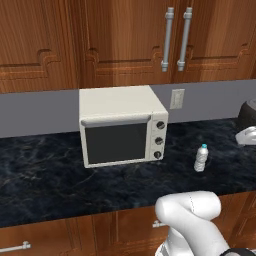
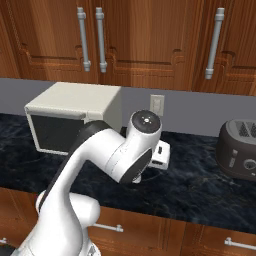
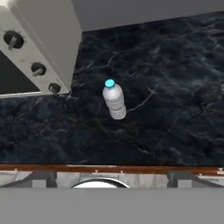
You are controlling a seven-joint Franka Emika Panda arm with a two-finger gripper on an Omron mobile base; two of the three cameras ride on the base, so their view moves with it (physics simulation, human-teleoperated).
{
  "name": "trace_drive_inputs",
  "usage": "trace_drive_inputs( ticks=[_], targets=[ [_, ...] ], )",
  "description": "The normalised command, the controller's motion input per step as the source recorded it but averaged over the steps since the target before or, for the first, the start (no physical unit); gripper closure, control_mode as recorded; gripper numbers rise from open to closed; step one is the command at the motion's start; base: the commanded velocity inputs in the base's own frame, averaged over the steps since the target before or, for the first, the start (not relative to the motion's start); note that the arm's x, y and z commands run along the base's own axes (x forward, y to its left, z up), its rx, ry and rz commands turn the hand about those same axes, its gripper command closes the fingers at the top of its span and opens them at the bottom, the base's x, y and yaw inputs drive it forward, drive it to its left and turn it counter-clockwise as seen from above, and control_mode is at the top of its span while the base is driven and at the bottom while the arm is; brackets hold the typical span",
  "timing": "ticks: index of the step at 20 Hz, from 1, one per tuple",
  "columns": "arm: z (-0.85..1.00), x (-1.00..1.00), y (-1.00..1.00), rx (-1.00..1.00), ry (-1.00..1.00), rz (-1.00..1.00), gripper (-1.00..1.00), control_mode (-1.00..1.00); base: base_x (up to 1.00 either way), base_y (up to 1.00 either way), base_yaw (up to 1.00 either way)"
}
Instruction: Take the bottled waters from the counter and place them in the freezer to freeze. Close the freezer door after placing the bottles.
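A simulated kitchen counter (image 1: 45,165) of black marble with faint white veins runs across the scene, over brown wooden drawers and under brown wall cabinets (image 1: 120,40) with long silver handles. One small clear ribbed water bottle (image 1: 201,158) with a teal cap stands upright on the counter, just to the right of a cream toaster oven (image 1: 122,127) and apart from it. The oven has a dark glass door and three round knobs down its right side. A pale wall outlet (image 1: 177,98) sits on the grey backsplash behind the bottle. In the right base view a dark toaster (image 2: 238,150) stands on the counter far to the right.

The white robot arm (image 2: 107,160) bends over the front edge of the counter. In the hand view the bottle (image 3: 114,99) is seen from above, near the middle, with the counter bare around it. The gripper (image 3: 111,178) hangs above the counter's front edge, well short of the bottle, its two dark finger tips (image 3: 39,178) spread wide apart and holding nothing.
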Motion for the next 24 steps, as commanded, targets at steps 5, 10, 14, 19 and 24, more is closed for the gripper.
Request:
trace_drive_inputs(
  ticks=[5, 10, 14, 19, 24],
  targets=[
    [-0.17, 0.38, -0.15, 0.0, -0.23, 0.14, -1.0, -1.0, 0.0, 0.0, 0.0],
    [-0.51, 0.31, -0.18, 0.0, -0.29, 0.13, -1.0, -1.0, 0.0, 0.0, 0.0],
    [-0.52, 0.35, -0.18, 0.0, -0.27, 0.13, -1.0, -1.0, 0.0, 0.0, 0.0],
    [-0.36, 0.33, -0.27, -0.01, -0.24, 0.1, -1.0, -1.0, 0.0, 0.0, 0.0],
    [-0.19, 0.1, -0.02, 0.0, -0.03, 0.12, -1.0, -1.0, 0.0, 0.0, 0.0]
  ],
)
